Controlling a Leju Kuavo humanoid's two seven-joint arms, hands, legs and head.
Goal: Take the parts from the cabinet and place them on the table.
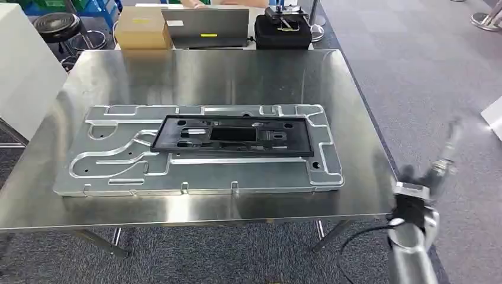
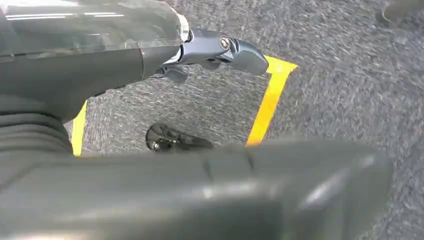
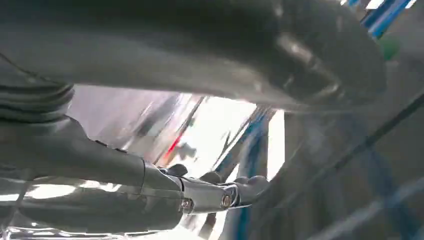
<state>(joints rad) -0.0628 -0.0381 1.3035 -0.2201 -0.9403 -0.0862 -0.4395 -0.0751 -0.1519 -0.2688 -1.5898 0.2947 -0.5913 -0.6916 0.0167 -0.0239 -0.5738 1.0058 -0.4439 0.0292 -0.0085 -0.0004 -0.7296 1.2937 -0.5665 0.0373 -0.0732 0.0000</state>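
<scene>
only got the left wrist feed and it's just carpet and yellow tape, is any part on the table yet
Observer: Yes. In the head view a black frame part lies flat on a large silver machined plate on the steel table.
Operator: right hand carrying anything
Observer: No. The right hand is beyond the table's right edge, blurred, its fingers apart with nothing between them.
Operator: whats behind the table
Observer: A cardboard box, a grey laptop and a black bag stand in a row past the far edge.
</scene>
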